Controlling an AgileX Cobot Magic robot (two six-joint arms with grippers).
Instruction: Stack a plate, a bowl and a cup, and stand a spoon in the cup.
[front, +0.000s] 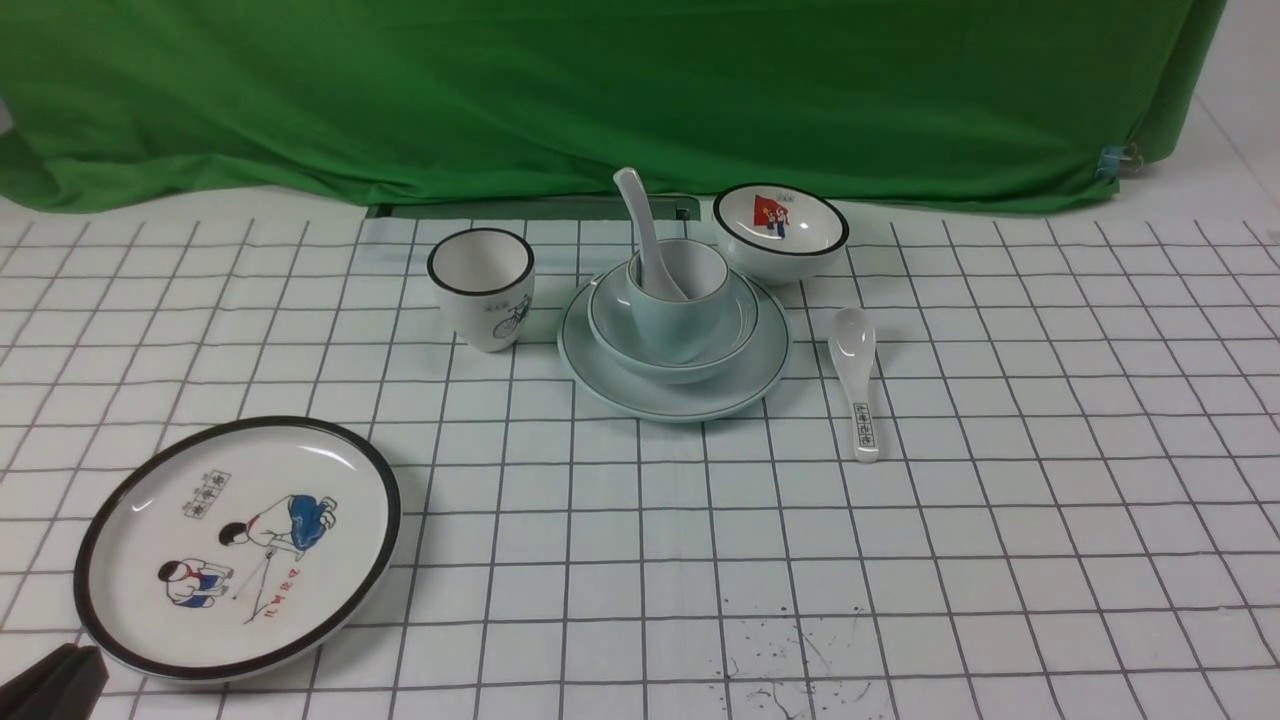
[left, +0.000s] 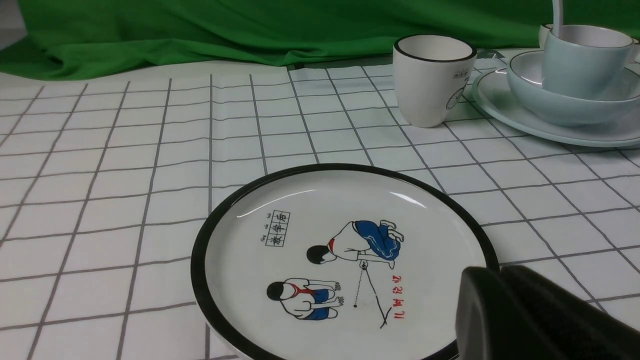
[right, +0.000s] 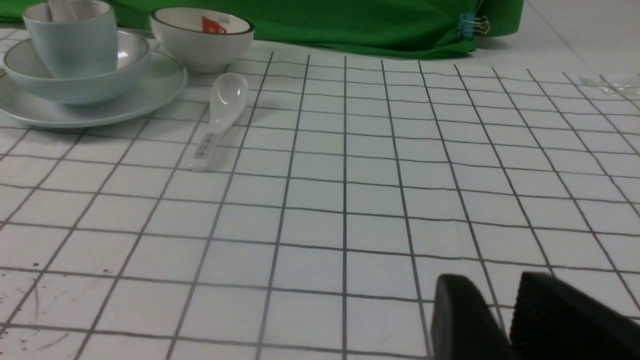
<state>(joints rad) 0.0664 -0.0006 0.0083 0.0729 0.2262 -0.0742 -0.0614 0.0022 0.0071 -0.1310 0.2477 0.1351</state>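
Nearest the front camera, low at the left corner: the left gripper, jaws together, holding nothing. Just beside it, the cartoon plate, the largest dish, lying apart from the job.

Mid-table, the stack: pale blue-green plate at the bottom, bowl seated in it, cup upright in the bowl, spoon standing in the cup, handle leaning back and left. By the look of it the stacking is finished; what remains seems only to draw the arms clear without knocking anything.

The right gripper shows only in its wrist view, low over bare cloth, well apart from the stack, empty. Its fingertips lie close, with a thin gap between them.

Strays: bicycle cup, picture bowl, lettered spoon.

White gridded tablecloth, ink-flecked near the front; green backdrop behind.
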